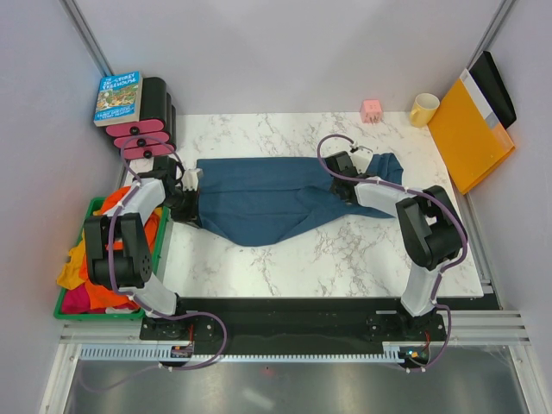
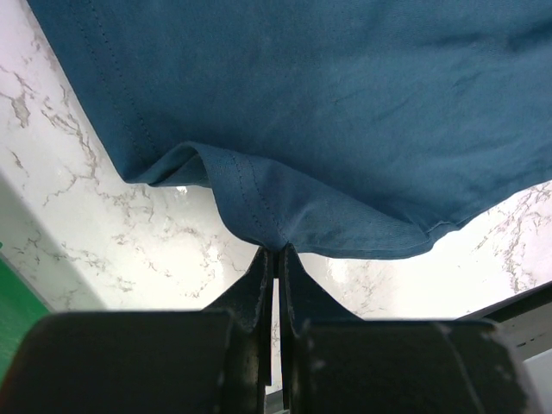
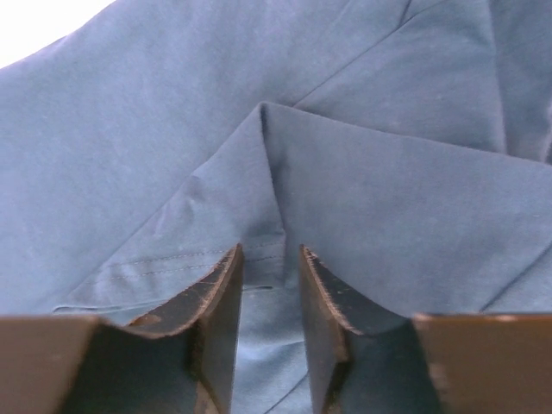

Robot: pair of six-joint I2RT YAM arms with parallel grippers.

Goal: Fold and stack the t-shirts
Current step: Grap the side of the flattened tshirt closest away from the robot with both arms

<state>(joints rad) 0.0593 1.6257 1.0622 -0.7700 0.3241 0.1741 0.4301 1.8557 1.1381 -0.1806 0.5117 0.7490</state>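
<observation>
A large dark teal-blue t-shirt [image 1: 276,194] lies stretched sideways across the marble table [image 1: 345,259]. My left gripper [image 1: 188,185] is at its left end, shut on the stitched hem [image 2: 259,207], and the cloth pulls up into a peak at the fingertips [image 2: 278,250]. At the shirt's right end my right gripper [image 1: 345,168] is pressed down on the cloth. Its jaws [image 3: 270,252] stand apart, with a raised ridge of the teal fabric [image 3: 267,155] running into the gap between them. Orange, yellow and pink-red t-shirts [image 1: 82,263] are heaped at the left.
A green basket [image 1: 159,259] at the table's left edge holds the heaped shirts. At the back stand a book [image 1: 118,97] on a black-and-pink stand, a pink cube [image 1: 372,109] and a yellow mug [image 1: 423,109]. An orange-yellow folder [image 1: 470,134] leans at the right.
</observation>
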